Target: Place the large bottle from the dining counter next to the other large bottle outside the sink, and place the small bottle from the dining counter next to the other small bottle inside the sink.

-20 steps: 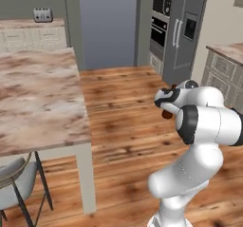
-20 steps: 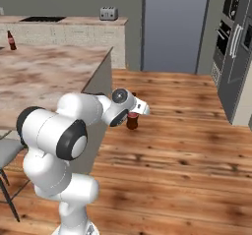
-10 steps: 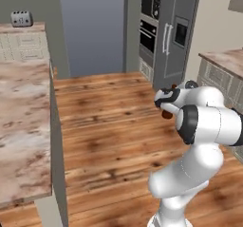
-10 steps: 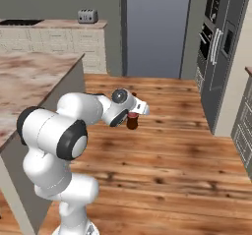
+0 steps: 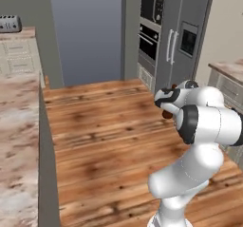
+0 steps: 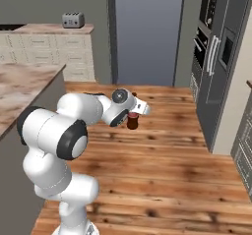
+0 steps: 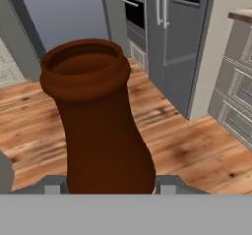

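My gripper (image 6: 134, 117) is shut on a small brown bottle (image 6: 132, 122), carried upright above the wooden floor in front of my base. Seen from the left base camera, the bottle (image 5: 166, 114) peeks out under the gripper (image 5: 166, 111), mostly hidden by the arm. The hand view looks along the bottle (image 7: 98, 121), with its wide open mouth towards the top, and the gripper (image 7: 110, 185) clamps its middle. The dining counter (image 5: 19, 140) lies at the left edge, and its corner (image 6: 22, 84) sits behind my arm. The sink is out of view.
A dark oven and fridge tower (image 5: 175, 36) stands ahead right (image 6: 216, 57). A pale cabinet counter carries a toaster (image 6: 72, 19) at the back left. Grey drawers (image 7: 236, 96) under another countertop (image 5: 230, 69) are on the right. Wooden floor (image 6: 162, 175) spreads between.
The whole picture has shifted: the base has moved, sliding the dining counter leftward and bringing the fridge and right-hand cabinets closer. The arm and held bottle keep their pose.
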{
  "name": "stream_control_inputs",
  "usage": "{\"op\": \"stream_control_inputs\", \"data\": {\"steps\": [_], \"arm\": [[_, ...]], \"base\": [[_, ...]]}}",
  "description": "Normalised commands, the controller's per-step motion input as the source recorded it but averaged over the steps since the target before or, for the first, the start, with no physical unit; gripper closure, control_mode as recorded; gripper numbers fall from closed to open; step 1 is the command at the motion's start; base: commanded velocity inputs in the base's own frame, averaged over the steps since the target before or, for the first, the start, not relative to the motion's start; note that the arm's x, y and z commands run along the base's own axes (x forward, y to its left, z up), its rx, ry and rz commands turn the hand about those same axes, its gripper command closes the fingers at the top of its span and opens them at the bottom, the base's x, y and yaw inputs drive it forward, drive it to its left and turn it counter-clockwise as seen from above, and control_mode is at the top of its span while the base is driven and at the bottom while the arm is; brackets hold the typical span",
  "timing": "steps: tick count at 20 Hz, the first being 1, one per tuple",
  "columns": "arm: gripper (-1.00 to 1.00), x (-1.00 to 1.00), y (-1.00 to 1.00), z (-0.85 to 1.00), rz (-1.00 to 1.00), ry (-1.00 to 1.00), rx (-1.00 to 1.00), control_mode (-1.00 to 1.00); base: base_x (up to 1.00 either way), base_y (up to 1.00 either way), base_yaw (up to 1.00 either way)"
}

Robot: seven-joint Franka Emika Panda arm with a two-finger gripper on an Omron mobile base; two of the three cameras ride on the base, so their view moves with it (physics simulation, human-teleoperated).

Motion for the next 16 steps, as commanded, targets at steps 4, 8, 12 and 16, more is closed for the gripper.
{"op": "stream_control_inputs", "data": {"steps": [4,8,12,16], "arm": [[1.00,0.00,0.00,0.00,0.00,0.00,0.00,1.00],[1.00,0.00,0.00,0.00,0.00,0.00,0.00,1.00],[1.00,0.00,0.00,0.00,0.00,0.00,0.00,1.00],[1.00,0.00,0.00,0.00,0.00,0.00,0.00,1.00]], "base": [[1.00,-0.11,-0.04],[1.00,-0.09,-0.01],[1.00,-0.05,0.00],[1.00,-0.03,0.07]]}}
